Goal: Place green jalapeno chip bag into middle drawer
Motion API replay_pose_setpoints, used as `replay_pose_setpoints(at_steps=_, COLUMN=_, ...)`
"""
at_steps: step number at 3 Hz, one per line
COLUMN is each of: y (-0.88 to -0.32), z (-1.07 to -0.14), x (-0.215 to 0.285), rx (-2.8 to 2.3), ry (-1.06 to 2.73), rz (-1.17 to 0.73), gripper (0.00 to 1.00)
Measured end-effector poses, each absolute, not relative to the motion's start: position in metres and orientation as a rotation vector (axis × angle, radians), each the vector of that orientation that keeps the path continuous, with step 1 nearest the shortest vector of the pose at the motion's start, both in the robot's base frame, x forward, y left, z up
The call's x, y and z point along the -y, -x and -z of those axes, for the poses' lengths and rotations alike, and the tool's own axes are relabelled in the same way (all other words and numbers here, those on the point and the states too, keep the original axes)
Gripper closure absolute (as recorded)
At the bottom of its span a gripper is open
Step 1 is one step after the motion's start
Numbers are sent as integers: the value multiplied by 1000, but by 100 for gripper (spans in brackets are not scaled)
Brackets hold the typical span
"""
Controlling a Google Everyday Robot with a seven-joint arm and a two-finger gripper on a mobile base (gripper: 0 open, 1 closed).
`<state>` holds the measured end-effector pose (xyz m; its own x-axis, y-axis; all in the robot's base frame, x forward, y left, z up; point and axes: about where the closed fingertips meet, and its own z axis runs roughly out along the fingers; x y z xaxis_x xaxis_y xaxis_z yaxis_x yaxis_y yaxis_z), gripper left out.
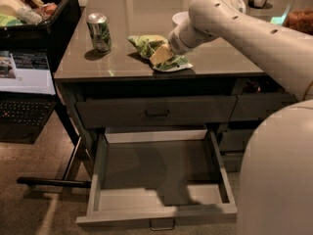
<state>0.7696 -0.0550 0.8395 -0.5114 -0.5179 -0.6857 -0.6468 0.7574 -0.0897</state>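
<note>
No text can be read: the markings on the green jalapeno chip bag (pixel 172 63), soda can (pixel 99 31) and laptop screen (pixel 24 72) stay illegible (mere smudges of colour). The tool (pixel 162 54) rests on the bag atop the counter (pixel 220 58).

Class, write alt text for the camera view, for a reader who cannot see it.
The robot's arm reaches over the dark countertop with its gripper at the green jalapeno chip bag, which lies beside an upright soda can. Below, the middle drawer stands pulled open under a closed drawer front.
</note>
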Motion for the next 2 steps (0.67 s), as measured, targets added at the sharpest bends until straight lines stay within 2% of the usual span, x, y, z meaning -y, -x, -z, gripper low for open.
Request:
replay_pose_setpoints(at_steps=1, y=-740, z=-866, x=62, rx=-2125, ry=873, rz=-266, gripper=100)
replay_pose_setpoints(at_steps=2, y=-693, z=-876, x=65, rx=-2021, ry=902, rz=-374, gripper=100)
